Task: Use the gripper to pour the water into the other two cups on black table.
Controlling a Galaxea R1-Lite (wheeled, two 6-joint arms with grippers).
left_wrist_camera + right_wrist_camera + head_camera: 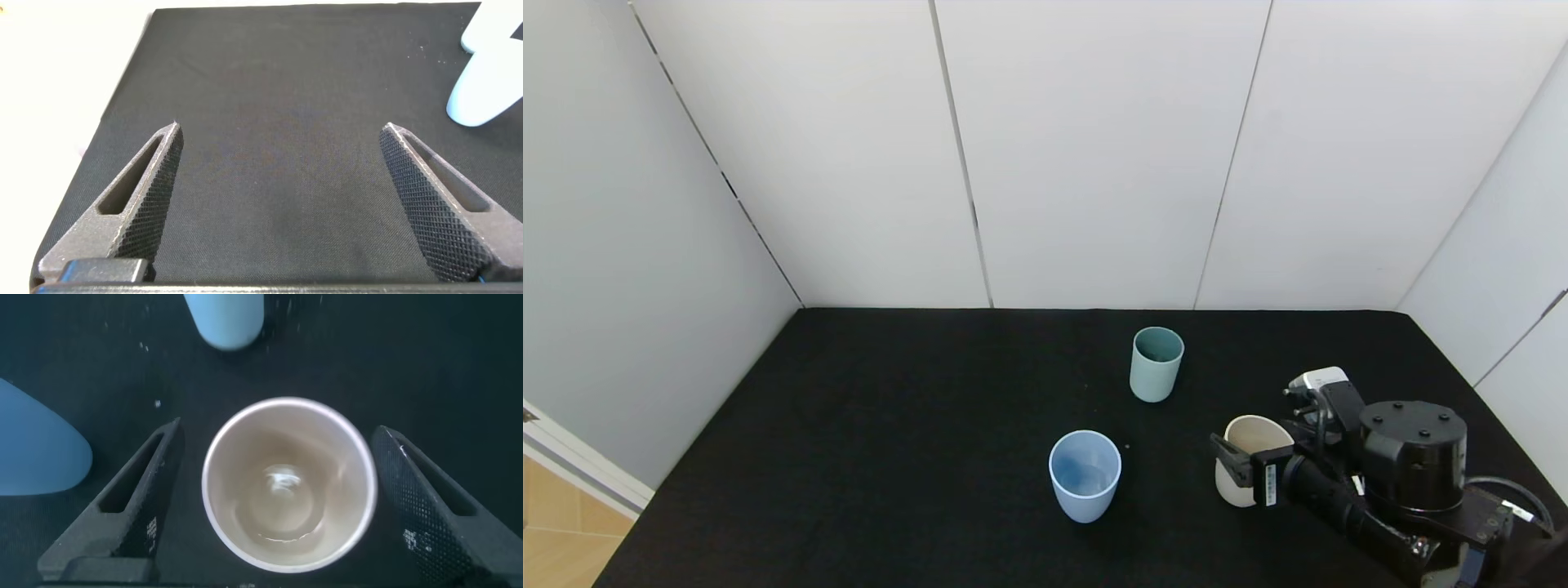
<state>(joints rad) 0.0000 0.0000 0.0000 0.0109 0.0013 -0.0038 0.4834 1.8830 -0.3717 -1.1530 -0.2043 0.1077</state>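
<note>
My right gripper is open at the right front of the black table, with one finger on each side of the cream-beige cup. In the right wrist view the gripper straddles this cup, with a gap at each finger, and a little water lies in its bottom. The light blue cup stands to its left and also shows in the right wrist view. The teal-green cup stands farther back and also shows in the right wrist view. My left gripper is open and empty.
White panel walls close the table at the back and both sides. My left arm is out of the head view; its wrist view shows bare black cloth and the light blue cup off to one side.
</note>
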